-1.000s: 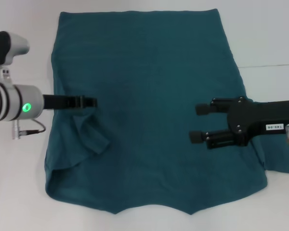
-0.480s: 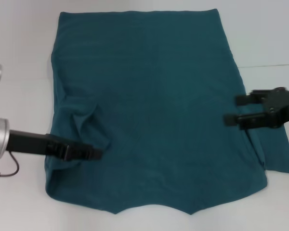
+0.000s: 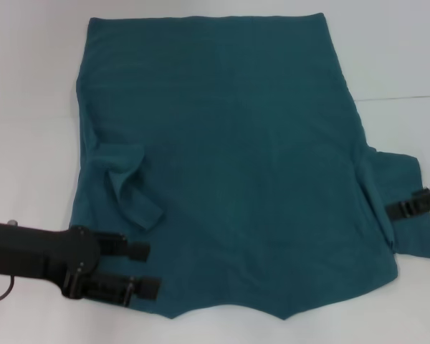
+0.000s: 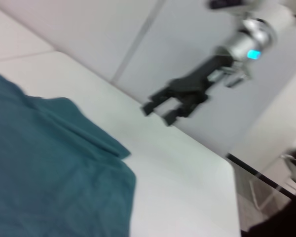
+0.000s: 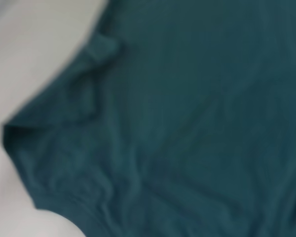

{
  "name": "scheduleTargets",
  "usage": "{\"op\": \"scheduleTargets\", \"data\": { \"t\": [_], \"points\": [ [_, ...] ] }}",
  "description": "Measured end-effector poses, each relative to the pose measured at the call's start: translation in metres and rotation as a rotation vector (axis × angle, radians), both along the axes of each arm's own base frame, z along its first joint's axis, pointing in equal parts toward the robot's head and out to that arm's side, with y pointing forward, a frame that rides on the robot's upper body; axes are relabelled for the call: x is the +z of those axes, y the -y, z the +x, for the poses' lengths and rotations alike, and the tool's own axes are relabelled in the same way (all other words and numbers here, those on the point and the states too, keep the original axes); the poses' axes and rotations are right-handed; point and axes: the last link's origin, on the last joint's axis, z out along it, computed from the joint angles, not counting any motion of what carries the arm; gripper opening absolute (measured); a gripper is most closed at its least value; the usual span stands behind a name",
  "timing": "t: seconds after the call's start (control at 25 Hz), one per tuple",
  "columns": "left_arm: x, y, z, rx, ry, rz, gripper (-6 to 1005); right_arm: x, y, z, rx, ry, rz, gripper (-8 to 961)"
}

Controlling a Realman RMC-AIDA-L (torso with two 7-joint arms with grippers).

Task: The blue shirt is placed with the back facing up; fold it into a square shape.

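The blue shirt (image 3: 229, 165) lies spread flat on the white table (image 3: 29, 86), plain side up, its left sleeve folded in over the body. The left gripper (image 3: 145, 269) is raised well above the shirt's near-left corner, fingers spread apart with nothing between them; the folded sleeve lies just beyond its tips. The right gripper (image 3: 391, 209) is over the shirt's right sleeve, mostly cut off by the frame edge; in the left wrist view its fingers (image 4: 149, 107) stand apart, empty
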Motion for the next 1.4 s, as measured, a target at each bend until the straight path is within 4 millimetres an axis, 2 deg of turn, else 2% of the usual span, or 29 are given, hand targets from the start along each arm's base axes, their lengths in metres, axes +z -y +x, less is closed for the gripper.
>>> {"op": "scheduleTargets", "data": {
  "t": [0.08,0.32,0.52,0.76,1.24,1.4],
  "points": [
    [0.001,0.003,0.001,-0.018,0.0,-0.02,712,0.001,-0.001,0.003,-0.056,0.04,-0.01,911],
    [0.002,0.006,0.001,-0.047,-0.003,-0.023,901,0.01,-0.005,0.022,-0.227,0.203,0.029,911],
    [0.002,0.005,0.001,-0.052,-0.01,-0.019,923,0.012,-0.007,0.033,-0.3,0.314,0.064,912],
    [0.002,0.003,0.001,-0.051,-0.015,-0.007,923,0.006,-0.01,0.036,-0.313,0.372,0.062,912],
    [-0.003,-0.002,-0.002,-0.034,-0.036,0.02,923,-0.03,-0.021,0.023,-0.267,0.476,0.011,912],
    [-0.006,-0.003,-0.004,-0.027,-0.051,0.023,923,-0.041,-0.022,0.025,-0.27,0.489,-0.012,877]
  ]
}}
